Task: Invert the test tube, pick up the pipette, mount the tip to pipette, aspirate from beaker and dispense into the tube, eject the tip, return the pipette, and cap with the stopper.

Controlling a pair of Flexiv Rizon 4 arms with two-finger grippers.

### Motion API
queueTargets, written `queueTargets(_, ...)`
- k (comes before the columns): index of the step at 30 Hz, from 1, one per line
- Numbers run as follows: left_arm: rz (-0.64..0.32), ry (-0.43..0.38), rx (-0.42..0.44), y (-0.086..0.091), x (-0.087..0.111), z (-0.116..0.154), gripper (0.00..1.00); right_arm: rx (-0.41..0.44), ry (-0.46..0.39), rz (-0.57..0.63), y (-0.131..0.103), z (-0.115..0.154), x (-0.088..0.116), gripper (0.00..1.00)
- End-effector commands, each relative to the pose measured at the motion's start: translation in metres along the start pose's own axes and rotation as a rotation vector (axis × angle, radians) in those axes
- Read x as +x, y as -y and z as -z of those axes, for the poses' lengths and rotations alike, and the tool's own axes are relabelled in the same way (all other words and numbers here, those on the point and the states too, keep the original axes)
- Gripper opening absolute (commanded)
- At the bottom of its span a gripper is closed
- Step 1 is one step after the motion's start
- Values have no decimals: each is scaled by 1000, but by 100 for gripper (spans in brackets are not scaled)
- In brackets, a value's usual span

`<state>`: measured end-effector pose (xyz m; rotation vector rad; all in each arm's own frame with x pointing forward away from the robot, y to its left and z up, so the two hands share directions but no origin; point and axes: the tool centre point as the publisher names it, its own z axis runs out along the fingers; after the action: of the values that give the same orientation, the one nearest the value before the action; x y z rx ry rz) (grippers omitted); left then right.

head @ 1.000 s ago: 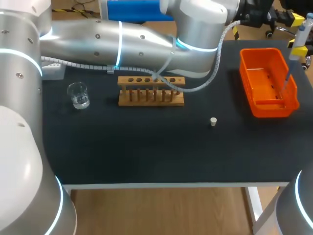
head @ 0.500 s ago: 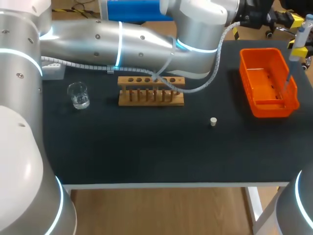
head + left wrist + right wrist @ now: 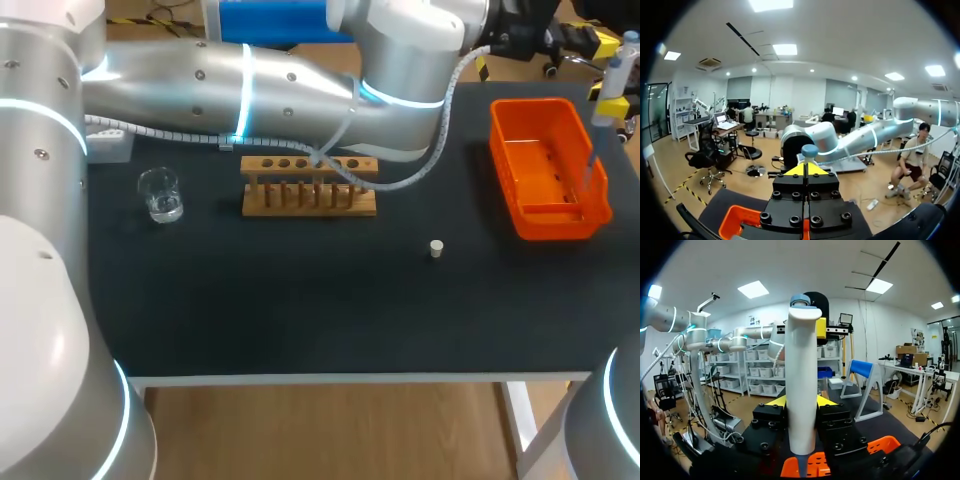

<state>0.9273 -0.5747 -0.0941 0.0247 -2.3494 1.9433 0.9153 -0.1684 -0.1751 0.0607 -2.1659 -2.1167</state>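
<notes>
— Two sets of fingers meet above the bin [image 3: 505, 125], at the far right corner of the bench [image 3: 300, 300]. Which holds the pipette [image 3: 802, 380]?

— The right fingers [image 3: 777, 401]. They are clamped on its white body from both sides and hold it upright. Its thin lower end [image 3: 587, 165] hangs inside the bin, close to the right-hand wall.

— And the left fingers [image 3: 812, 170]?

— Pressed together with nothing between them, just beside the blue knob [image 3: 809, 150] on top of the pipette.

— So this is the tip ejection, I'd judge.

— It looks so. First risk: the closed left fingers push off-centre, slide off the knob, and the tip stays on.

— Could that push also shift the pipette?

— Yes. Only two fingers hold a smooth round body, so a hard or slanted push could slide it down or twist it in the grasp. Returning it afterwards would then go askew.

— And the tip itself?

— It hangs near the wall. If the pipette leans, the tip may land on the rim or outside the bin.

— Anything else?

— The left arm [image 3: 250, 80] stretches across the back of the bench, above the rack [image 3: 310, 198]. A low pull-back could brush it. The stopper [image 3: 436, 248] lies alone, well apart from the rack, and the beaker [image 3: 160, 193] stands at the far left. Both seem out of harm's way.
</notes>
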Motion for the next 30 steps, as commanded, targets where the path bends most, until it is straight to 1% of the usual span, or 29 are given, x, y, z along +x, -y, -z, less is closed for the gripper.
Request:
queueTargets(1, 2, -4, -5, -12, -1, -7, 0, 2, -8, 0, -12, -1, -3, 0)
queueTargets(15, 4, -3, -14, -13, -4, -10, 0, 2, -8, 0, -12, -1, -3, 0)
queueTargets(17, 0, 8, -3, -13, -4, -10, 0, 2, -8, 0, -12, -1, -3, 0)
queueTargets(19, -13, 22, 11, -10, -3, -6, 0, 2, -8, 0, -12, -1, -3, 0)
queueTargets(25, -72, 76, 53, 9, 4, 9, 0, 2, -8, 0, -12, -1, -3, 0)
queueTargets(30, -103, 92, 68, 20, 6, 13, 0, 2, -8, 0, -12, -1, -3, 0)
